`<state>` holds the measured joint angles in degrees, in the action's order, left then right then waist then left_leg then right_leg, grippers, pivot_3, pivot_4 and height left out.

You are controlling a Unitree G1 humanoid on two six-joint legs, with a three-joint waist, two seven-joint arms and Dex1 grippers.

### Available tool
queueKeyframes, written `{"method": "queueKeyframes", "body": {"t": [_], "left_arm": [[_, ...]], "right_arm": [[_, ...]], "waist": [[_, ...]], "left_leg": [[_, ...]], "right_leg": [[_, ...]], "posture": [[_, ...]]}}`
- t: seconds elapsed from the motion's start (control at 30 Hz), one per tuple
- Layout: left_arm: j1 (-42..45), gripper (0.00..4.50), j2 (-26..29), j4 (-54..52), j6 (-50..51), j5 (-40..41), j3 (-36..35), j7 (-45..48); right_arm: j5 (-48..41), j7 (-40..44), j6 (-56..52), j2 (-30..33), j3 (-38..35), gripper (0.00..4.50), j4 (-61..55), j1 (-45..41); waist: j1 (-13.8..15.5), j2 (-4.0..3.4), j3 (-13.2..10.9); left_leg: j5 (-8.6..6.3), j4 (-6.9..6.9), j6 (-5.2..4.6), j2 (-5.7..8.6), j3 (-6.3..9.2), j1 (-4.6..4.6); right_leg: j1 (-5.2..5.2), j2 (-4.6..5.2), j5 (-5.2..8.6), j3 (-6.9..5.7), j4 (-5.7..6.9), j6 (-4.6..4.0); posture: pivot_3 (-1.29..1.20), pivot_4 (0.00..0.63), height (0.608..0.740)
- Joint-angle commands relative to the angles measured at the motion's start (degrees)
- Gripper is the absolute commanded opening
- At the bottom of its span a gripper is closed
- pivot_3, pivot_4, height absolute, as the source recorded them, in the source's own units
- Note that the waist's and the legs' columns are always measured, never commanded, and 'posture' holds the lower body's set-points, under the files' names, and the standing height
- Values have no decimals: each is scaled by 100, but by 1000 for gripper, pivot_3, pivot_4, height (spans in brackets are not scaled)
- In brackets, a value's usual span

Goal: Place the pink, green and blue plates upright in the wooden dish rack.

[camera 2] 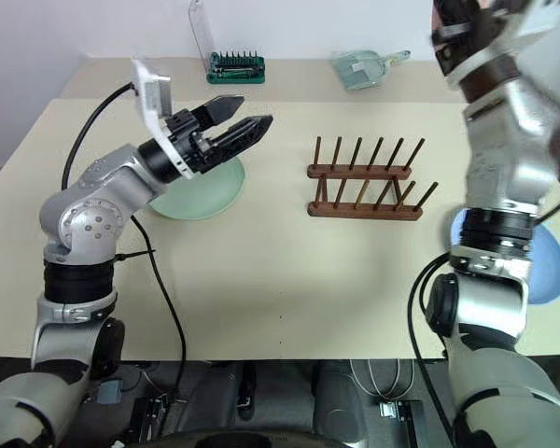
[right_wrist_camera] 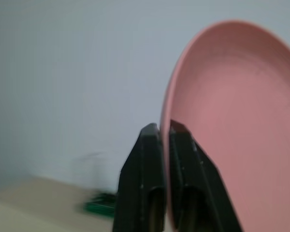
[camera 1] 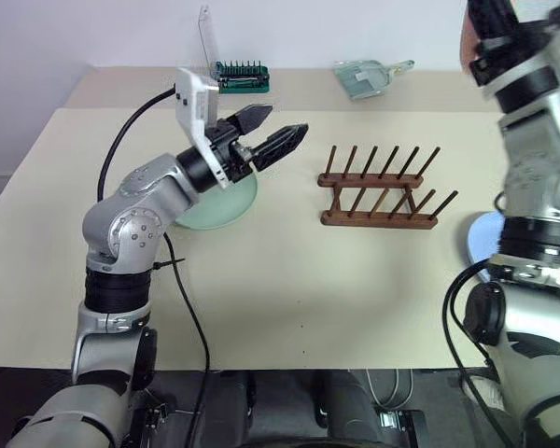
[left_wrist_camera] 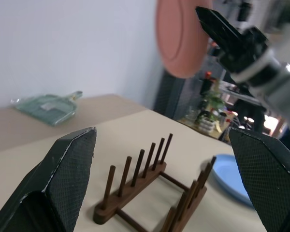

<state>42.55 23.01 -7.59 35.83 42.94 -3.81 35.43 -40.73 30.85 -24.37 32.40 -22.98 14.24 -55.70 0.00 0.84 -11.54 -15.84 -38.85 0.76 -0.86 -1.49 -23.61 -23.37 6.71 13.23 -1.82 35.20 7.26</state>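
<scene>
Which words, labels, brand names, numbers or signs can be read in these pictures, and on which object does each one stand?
None can be read.
The round mint green plate, the round light blue plate, the round salmon pink plate and the dark brown wooden dish rack are plain.
The green tool holder and the clear dustpan show no readable print.
</scene>
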Motion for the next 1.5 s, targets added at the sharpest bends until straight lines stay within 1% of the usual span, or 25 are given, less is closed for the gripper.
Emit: {"method": "queueKeyframes", "body": {"t": [0.03, 0.13, 0.23, 0.4, 0.47, 0.6, 0.73, 1.0, 1.13, 1.27, 1.37, 1.4, 1.43, 1.47, 1.5], "left_arm": [[34, 4464, 151, 141, -403, -31, -191, 636], [14, 4464, 218, 283, -469, -20, -264, 842], [29, 4464, 247, 462, -549, -76, -302, 1010], [98, 4464, 296, 602, -490, -60, -330, 1279], [98, 4464, 336, 606, -467, -36, -326, 1426], [-68, 4464, 506, 430, -882, -250, -256, 1929], [-41, 4464, 557, 567, -759, -210, -307, 1992], [-42, 4464, 534, 526, -717, -214, -297, 1946], [-32, 4464, 540, 529, -686, -201, -307, 1930], [9, 4464, 531, 562, -632, -191, -329, 1907], [-2, 4464, 528, 551, -630, -212, -319, 1896], [-11, 4464, 533, 545, -653, -238, -310, 1896], [-18, 4500, 540, 537, -660, -250, -303, 1900], [-23, 4500, 540, 531, -648, -243, -308, 1893], [-26, 4500, 535, 529, -637, -232, -319, 1879]], "right_arm": [[-1627, -118, -1586, 407, -822, 0, -557, -20], [-2282, -753, -2152, 525, -1305, 0, -518, -79], [-3037, -1010, -2912, 820, -1728, 0, -376, 122], [-4026, -1351, -3748, 1153, -2244, 0, 11, 515], [-4277, -1412, -4013, 1235, -2336, 0, 53, 804], [-4521, -1461, -4142, 1343, -2429, 0, 88, 1207], [-4592, -1418, -4186, 1413, -2460, 0, 214, 1526], [-4274, -994, -4042, 1515, -2313, 0, 239, 1947], [-3791, -628, -3788, 1493, -2098, 0, 72, 2204], [-2983, -423, -3126, 1358, -1614, 0, -634, 2490], [-2751, -177, -2932, 1298, -1402, 0, -849, 2621], [-2831, -134, -2989, 1263, -1411, 0, -820, 2615], [-2935, -137, -3066, 1231, -1442, 676, -763, 2584], [-2912, -129, -3054, 1223, -1438, 1002, -724, 2562], [-2882, -112, -3047, 1225, -1429, 1449, -700, 2546]], "waist": [[30, 0, 0], [50, -3, 0], [65, -3, 0], [66, -2, 1], [64, -2, 1], [55, -4, 2], [59, -7, 3], [64, -7, 3], [66, -7, 4], [63, -7, 3], [65, -7, 3], [65, -7, 3], [63, -7, 3], [62, -7, 4], [62, -7, 3]], "left_leg": [[-1, 0, -3, 0, 0, 0], [-2, 1, -4, -1, -1, 0], [-3, -1, -5, 0, -3, 0], [-7, -3, -13, 0, -6, -4], [-7, -4, -14, -1, -6, -4], [-8, -3, -14, -1, -6, -4], [-8, -4, -14, -1, -7, -3], [-8, -5, -15, -1, -6, -4], [-9, -5, -16, -1, -6, -4], [-8, -6, -15, -1, -6, -4], [-8, -7, -15, -1, -5, -4], [-8, -8, -15, -1, -5, -4], [-8, -8, -15, -1, -5, -4], [-8, -8, -15, -1, -5, -4], [-8, -8, -15, -1, -4, -4]], "right_leg": [[-1, 0, 0, 0, 0, 0], [-6, -1, 0, 0, 5, 0], [-6, 0, 0, 2, 6, 0], [-5, 0, -1, 3, 3, 0], [-6, 0, -1, 3, 4, 0], [-8, -1, -1, 4, 5, 1], [-8, -1, -1, 6, 6, 1], [-8, -1, -1, 6, 5, 1], [-7, -1, -1, 5, 4, 2], [-8, -1, 0, 6, 6, 2], [-8, -1, 0, 6, 5, 3], [-8, -1, 0, 6, 5, 3], [-7, -1, 0, 6, 5, 3], [-7, -1, 0, 5, 5, 3], [-7, -1, 0, 5, 6, 2]], "posture": [[0, 150, 740], [0, 150, 740], [0, 150, 740], [0, 150, 740], [0, 150, 740], [0, 150, 740], [0, 150, 740], [0, 150, 740], [0, 150, 740], [0, 150, 740], [0, 150, 740], [0, 150, 740], [0, 150, 740], [0, 150, 740], [0, 150, 740]]}}
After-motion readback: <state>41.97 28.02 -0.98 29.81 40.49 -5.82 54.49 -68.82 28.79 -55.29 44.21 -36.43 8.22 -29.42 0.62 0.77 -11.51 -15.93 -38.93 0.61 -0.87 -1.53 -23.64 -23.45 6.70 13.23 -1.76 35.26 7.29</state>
